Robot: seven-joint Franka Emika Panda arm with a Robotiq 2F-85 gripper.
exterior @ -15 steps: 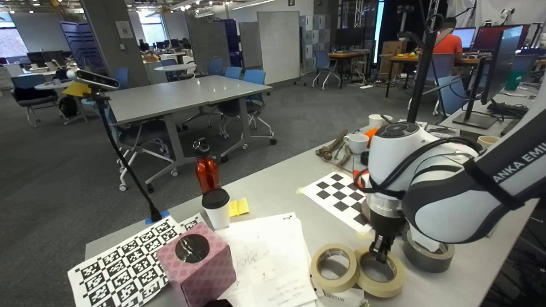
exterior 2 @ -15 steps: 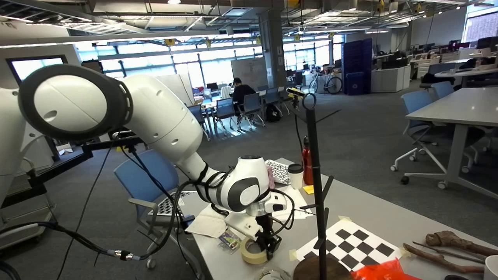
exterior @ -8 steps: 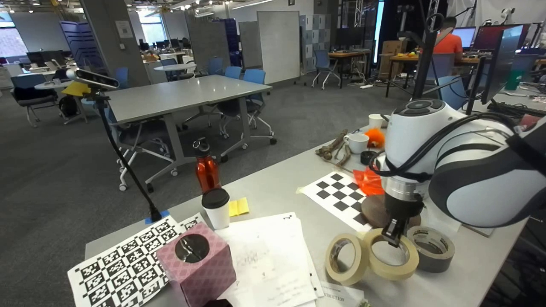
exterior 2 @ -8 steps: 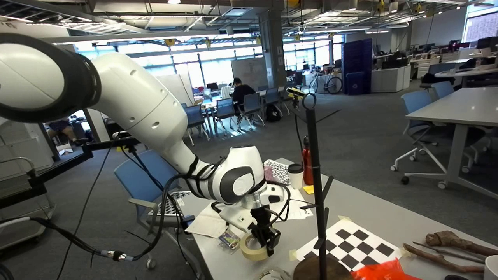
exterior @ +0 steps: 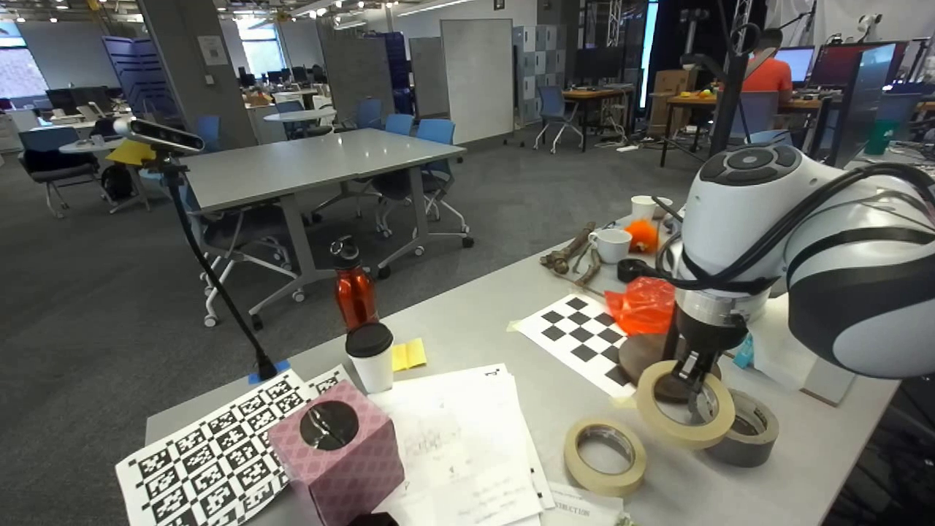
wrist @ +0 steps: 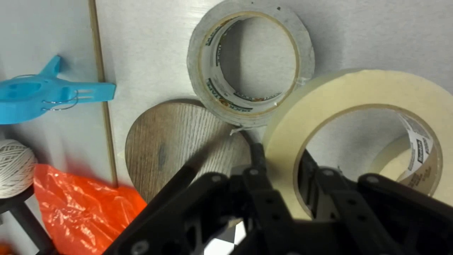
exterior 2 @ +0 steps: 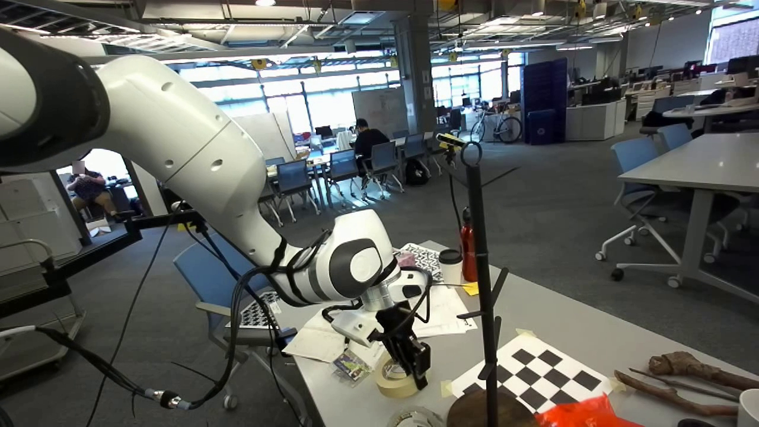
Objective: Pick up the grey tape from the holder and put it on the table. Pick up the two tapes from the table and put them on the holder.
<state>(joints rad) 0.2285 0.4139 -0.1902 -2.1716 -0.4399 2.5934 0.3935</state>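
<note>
Left in an exterior view: pink tissue box (exterior: 342, 459), then paper sheets (exterior: 454, 444), one cream roll (exterior: 603, 482) flat on the desk (exterior: 462, 313). Holder (exterior: 638, 358) next, behind. Tool (exterior: 689, 374) pinches the other cream roll (exterior: 681, 435) by its rim, tilted, looks off the desk. Grey tape (exterior: 754, 448) rightmost, flat on the desk just beside the holder.

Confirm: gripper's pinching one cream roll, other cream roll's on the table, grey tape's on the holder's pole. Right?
Not quite: the grey tape isn't on the holder's pole. The wrist view shows it lying on the table, beside the holder's base. Rest stands: the gripper is pinching one cream roll, and the other cream roll is on the table.
</note>
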